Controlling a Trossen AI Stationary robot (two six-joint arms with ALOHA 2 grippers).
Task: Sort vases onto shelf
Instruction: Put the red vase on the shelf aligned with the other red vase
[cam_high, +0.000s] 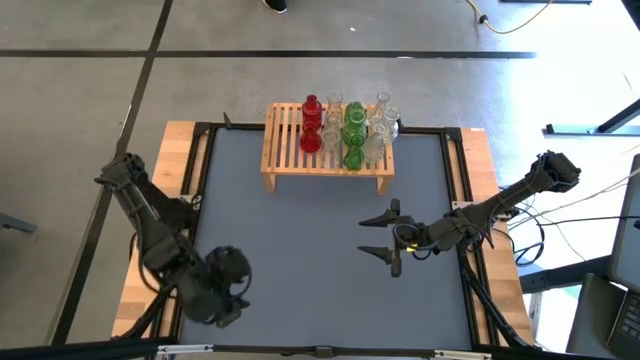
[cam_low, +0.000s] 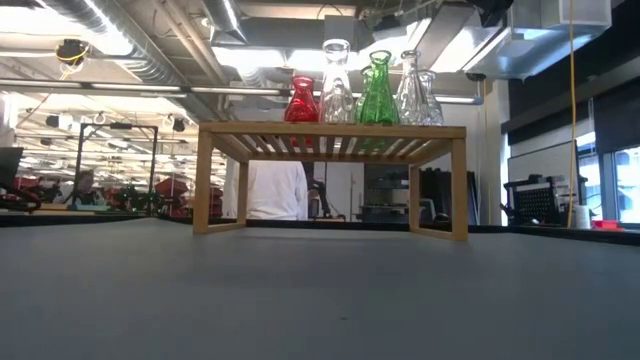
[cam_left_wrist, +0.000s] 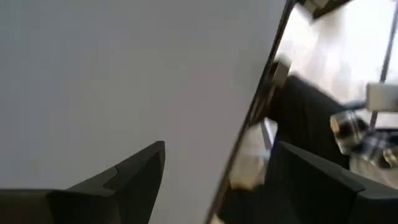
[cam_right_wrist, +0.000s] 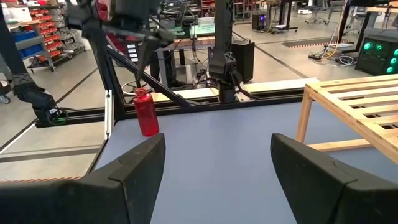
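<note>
My right gripper (cam_high: 392, 236) hovers with its fingers spread wide and nothing between them over the grey table mat (cam_high: 300, 270), on the right half of the table, its open jaws facing left across the mat. From its wrist camera I see the two dark fingers (cam_right_wrist: 134, 168) parted over bare mat, with a corner of the light-wood slatted shelf (cam_right_wrist: 354, 112) close by on one side and, far across the table past the fingertips, a red bottle (cam_right_wrist: 145, 112) standing at the mat's far edge beside the base of the other arm. My left gripper (cam_high: 222, 290) is moving at the near left corner of the table, well apart from the right one; its jaws also stand wide and empty, and its own camera shows the fingers (cam_left_wrist: 124, 177) over the mat near the black table-edge rail (cam_left_wrist: 261, 106). Beyond the right gripper, toward the back of the table and slightly to its left, sits the shelf (cam_high: 327, 140), and on the right part of its slatted top the vases cluster together: red vases (cam_high: 311, 125), then a clear vase (cam_high: 332, 120), green vases (cam_high: 354, 135) and more clear glass (cam_high: 380, 125) at the right end. At table level the red vase (cam_low: 301, 100), clear vase (cam_low: 337, 85), green vase (cam_low: 377, 90) and clear bottles (cam_low: 415, 92) stand upright in a tight row on the shelf (cam_low: 330, 130), with a person in a white top (cam_low: 272, 188) visible behind it in the room.
</note>
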